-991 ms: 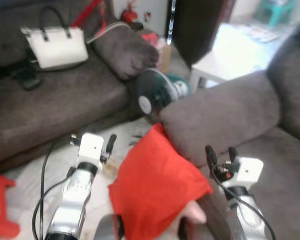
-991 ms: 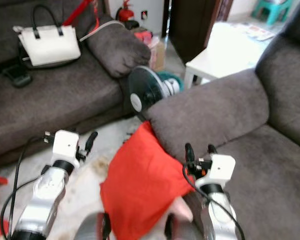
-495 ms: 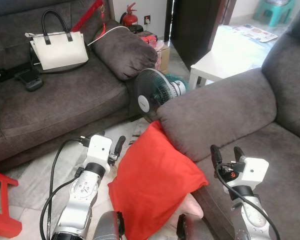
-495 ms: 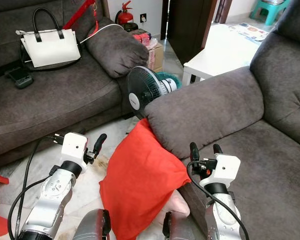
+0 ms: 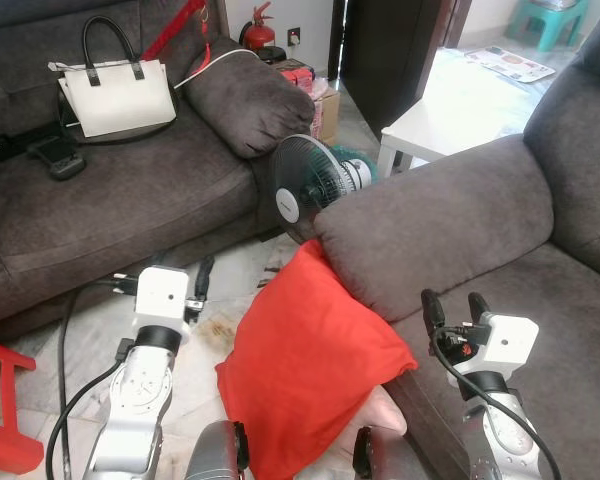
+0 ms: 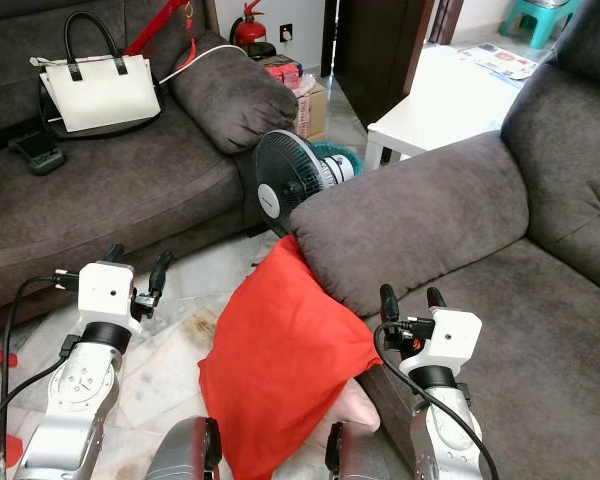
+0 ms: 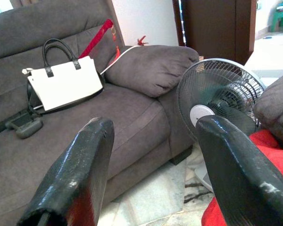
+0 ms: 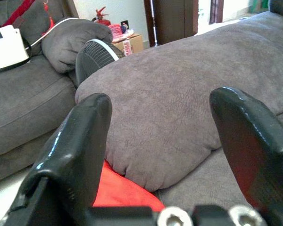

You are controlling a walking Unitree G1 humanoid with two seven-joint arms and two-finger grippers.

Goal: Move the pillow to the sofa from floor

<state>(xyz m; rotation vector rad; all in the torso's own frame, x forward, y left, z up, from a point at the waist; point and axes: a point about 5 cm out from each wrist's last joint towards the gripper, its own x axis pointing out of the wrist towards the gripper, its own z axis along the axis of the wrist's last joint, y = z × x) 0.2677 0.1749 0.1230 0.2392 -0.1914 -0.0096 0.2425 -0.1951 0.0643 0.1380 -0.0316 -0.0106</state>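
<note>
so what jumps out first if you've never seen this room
The red pillow on the floor, leaning against the armrest of the grey sofa, with the left gripper and right gripper open on either side of it. Next, the white handbag on the other sofa and the fan standing between the two sofas.

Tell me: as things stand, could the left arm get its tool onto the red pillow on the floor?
Probably yes. The left tool is open, off to the side of the red pillow, with bare floor between them. The fan stands further back, out of the path.
</note>
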